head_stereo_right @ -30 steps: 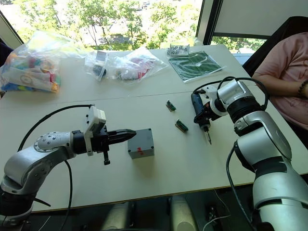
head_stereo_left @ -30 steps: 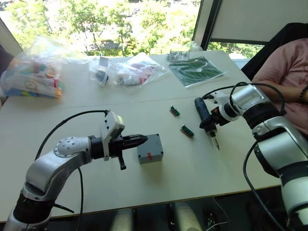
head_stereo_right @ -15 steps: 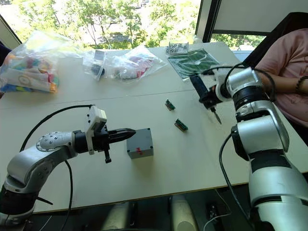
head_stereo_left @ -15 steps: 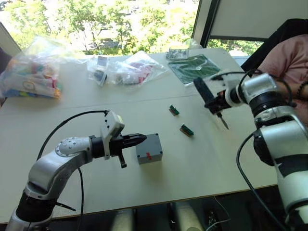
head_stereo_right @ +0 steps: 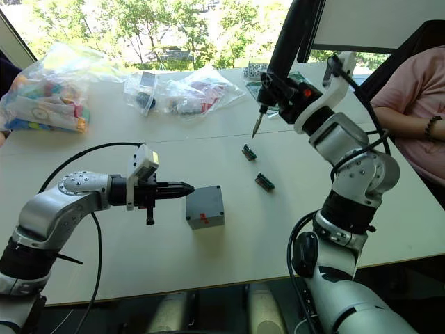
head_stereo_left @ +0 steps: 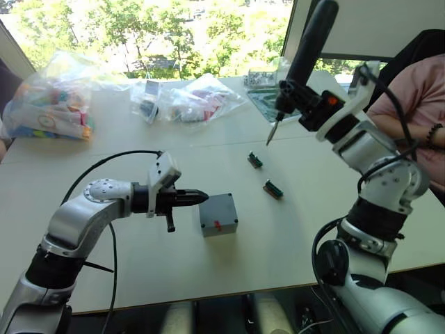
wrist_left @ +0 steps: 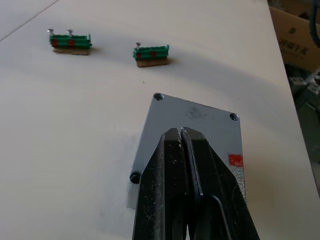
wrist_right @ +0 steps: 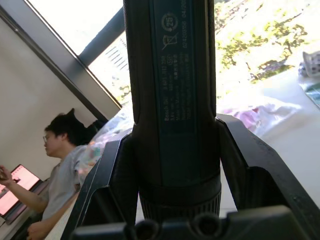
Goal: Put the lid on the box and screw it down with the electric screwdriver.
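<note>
Overhead, electric screwdriver (head_stereo_left: 304, 53) top cut off, gripped in right hand (head_stereo_left: 295, 95); left hand (head_stereo_left: 197, 197) clenched.

A pale table (head_stereo_left: 139, 257) stands before a sunlit window (head_stereo_left: 174, 35) with green trees outside.
</note>
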Available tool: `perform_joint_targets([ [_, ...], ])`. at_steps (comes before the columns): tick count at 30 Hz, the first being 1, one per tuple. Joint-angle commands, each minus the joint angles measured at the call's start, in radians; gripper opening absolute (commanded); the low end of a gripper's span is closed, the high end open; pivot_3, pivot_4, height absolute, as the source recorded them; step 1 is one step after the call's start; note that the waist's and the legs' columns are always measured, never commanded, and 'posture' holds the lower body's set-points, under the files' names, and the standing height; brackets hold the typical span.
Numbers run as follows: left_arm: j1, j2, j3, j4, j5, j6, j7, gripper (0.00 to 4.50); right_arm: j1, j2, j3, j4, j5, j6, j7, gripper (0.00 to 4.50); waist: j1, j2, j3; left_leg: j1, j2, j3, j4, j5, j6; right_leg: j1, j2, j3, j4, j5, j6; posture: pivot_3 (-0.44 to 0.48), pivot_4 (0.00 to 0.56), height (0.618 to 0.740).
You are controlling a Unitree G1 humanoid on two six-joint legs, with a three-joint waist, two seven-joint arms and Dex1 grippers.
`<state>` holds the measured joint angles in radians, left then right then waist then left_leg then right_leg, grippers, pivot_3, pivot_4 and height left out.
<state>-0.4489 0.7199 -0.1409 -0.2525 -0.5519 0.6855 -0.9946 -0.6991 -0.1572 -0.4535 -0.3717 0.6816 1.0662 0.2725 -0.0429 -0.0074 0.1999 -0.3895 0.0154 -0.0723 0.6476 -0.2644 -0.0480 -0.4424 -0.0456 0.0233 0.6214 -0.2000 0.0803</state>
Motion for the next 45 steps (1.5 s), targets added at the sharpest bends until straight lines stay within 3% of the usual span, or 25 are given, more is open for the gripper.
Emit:
perform_joint_targets([
  [1,-0.034,-0.015,-0.019,0.006,0.030,-0.031,-0.019,0.00,0.057,0.044,0.091,-0.164,0.051,-0.063,-0.008,1.88,-0.005,0.000,0.000,0.001,0.000,0.000,0.000,0.000,0.000,0.000,0.001,0.000,0.001,0.000,0.000,0.000,0.150,0.740],
  [6,-0.033,-0.015,-0.066,0.009,0.074,-0.035,-0.036,0.00,0.197,0.045,0.246,-0.249,0.006,-0.136,0.008,1.88,-0.004,0.000,0.000,0.002,0.001,-0.001,-0.001,0.000,0.000,-0.001,0.001,0.000,0.007,-0.002,0.003,0.000,0.150,0.740],
  [10,-0.005,-0.018,-0.086,0.012,0.102,-0.037,-0.041,0.00,0.260,0.040,0.373,-0.223,-0.082,-0.255,0.026,1.88,-0.003,0.000,0.000,0.002,0.000,0.000,0.000,0.000,0.000,-0.001,0.001,0.001,0.007,-0.005,0.002,0.000,0.150,0.740],
  [16,0.022,0.006,-0.070,0.004,0.111,-0.037,-0.048,0.00,0.307,0.042,0.462,-0.160,-0.175,-0.393,0.035,1.88,-0.002,-0.001,-0.001,0.002,0.000,0.000,0.000,0.000,0.000,-0.001,0.001,0.001,0.007,-0.006,0.003,0.000,0.150,0.740],
  [27,0.032,0.023,-0.058,-0.006,0.102,-0.028,-0.052,0.00,0.282,0.079,0.503,-0.047,-0.219,-0.511,0.039,1.88,-0.002,-0.001,-0.001,0.003,0.001,-0.001,0.000,0.000,0.000,-0.001,0.001,0.001,0.007,-0.006,0.003,0.000,0.150,0.740],
  [45,0.030,0.006,-0.067,-0.009,0.108,-0.037,-0.046,0.00,0.273,0.084,0.499,-0.066,-0.175,-0.496,0.029,1.88,-0.002,-0.001,-0.001,0.003,0.001,-0.001,0.000,0.000,0.000,-0.001,0.001,0.001,0.007,-0.006,0.003,0.000,0.150,0.740],
])
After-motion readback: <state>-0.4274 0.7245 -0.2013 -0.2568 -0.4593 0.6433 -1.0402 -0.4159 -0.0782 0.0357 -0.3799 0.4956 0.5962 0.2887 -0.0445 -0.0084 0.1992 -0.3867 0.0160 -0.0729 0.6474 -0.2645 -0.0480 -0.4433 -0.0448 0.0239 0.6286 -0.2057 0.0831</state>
